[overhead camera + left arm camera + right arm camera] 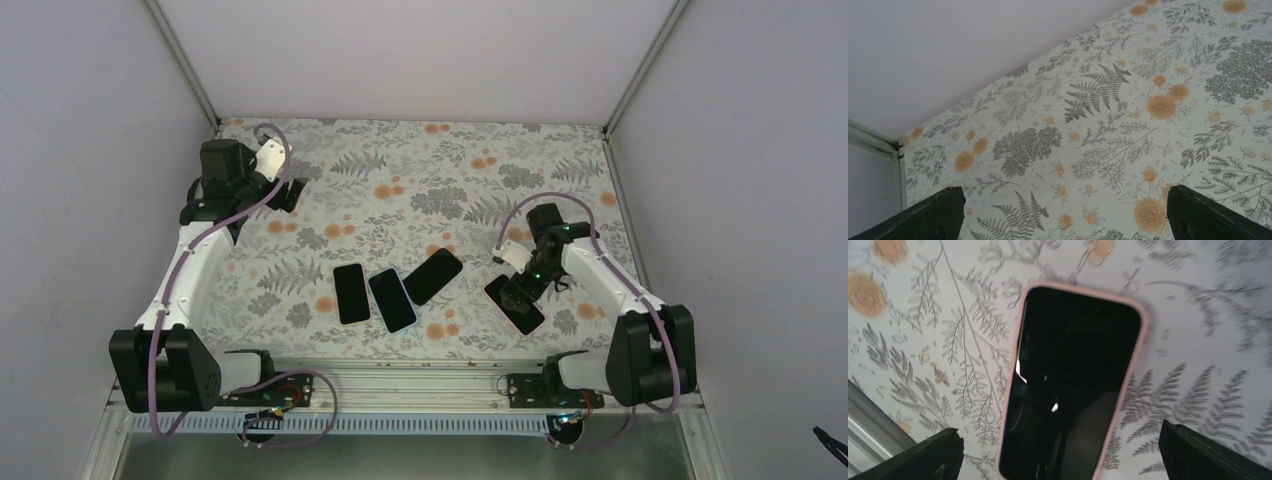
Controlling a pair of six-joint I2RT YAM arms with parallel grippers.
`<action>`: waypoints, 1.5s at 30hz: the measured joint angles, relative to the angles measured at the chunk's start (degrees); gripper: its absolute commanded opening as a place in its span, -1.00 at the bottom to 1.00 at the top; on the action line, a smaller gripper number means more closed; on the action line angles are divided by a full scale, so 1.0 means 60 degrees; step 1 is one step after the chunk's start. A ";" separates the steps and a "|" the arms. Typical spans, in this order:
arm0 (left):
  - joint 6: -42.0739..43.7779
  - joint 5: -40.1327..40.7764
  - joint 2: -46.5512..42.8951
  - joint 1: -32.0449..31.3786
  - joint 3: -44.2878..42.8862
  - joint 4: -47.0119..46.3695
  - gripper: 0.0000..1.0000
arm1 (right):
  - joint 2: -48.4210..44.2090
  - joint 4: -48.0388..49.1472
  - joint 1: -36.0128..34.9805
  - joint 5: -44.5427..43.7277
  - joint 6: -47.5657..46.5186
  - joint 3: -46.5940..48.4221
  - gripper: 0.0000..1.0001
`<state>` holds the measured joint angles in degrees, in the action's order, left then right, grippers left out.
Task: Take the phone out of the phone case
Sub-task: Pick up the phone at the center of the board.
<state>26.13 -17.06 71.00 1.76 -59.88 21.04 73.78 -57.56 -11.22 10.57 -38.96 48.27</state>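
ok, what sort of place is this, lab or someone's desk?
Looks like a purpose-built robot bench cell, not a desk: plain pale panel walls box in a floral-covered table, and the left arm and right arm are bolted to a metal rail at its near edge.

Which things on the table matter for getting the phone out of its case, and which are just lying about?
In the job: phone in its pink case, lying flat; right claw, open, above it.
Lying about: three black phones mid-table; left claw, open, over the patterned cloth at the far left.
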 measured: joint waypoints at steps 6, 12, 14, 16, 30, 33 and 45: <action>-0.0004 0.0131 0.0004 -0.0109 0.0000 0.0164 1.00 | 0.0710 0.0029 -0.0390 -0.0401 0.0270 -0.0237 1.00; -0.0018 0.0259 0.0102 -0.0153 0.0000 0.0160 1.00 | 0.1086 0.0404 -0.0641 -0.0648 0.0525 -0.0754 1.00; -0.0029 0.0291 0.0178 -0.0157 0.0000 0.0160 1.00 | 0.1111 0.0492 -0.0823 -0.0769 0.0568 -0.0892 0.99; -0.0036 0.0331 0.0280 -0.0168 0.0000 0.0160 1.00 | 0.1111 0.0572 -0.0951 -0.0922 0.0674 -0.0929 1.00; -0.0146 0.0554 0.0463 -0.0277 0.0000 0.0153 1.00 | 0.1388 0.1625 -0.1202 -0.2160 0.1585 -0.1341 0.99; -0.0153 0.0557 0.0463 -0.0277 0.0000 0.0153 1.00 | 0.1333 0.1668 -0.1202 -0.2164 0.1617 -0.1399 1.00; -0.0015 0.0288 0.0805 -0.0907 -0.0200 0.0514 1.00 | 0.1206 0.1752 -0.1202 -0.2109 0.1464 -0.1504 0.27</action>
<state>26.04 -15.33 75.83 -3.68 -61.08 24.12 81.01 -47.05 -18.44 -2.09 -30.17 39.24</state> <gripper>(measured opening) 0.999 0.781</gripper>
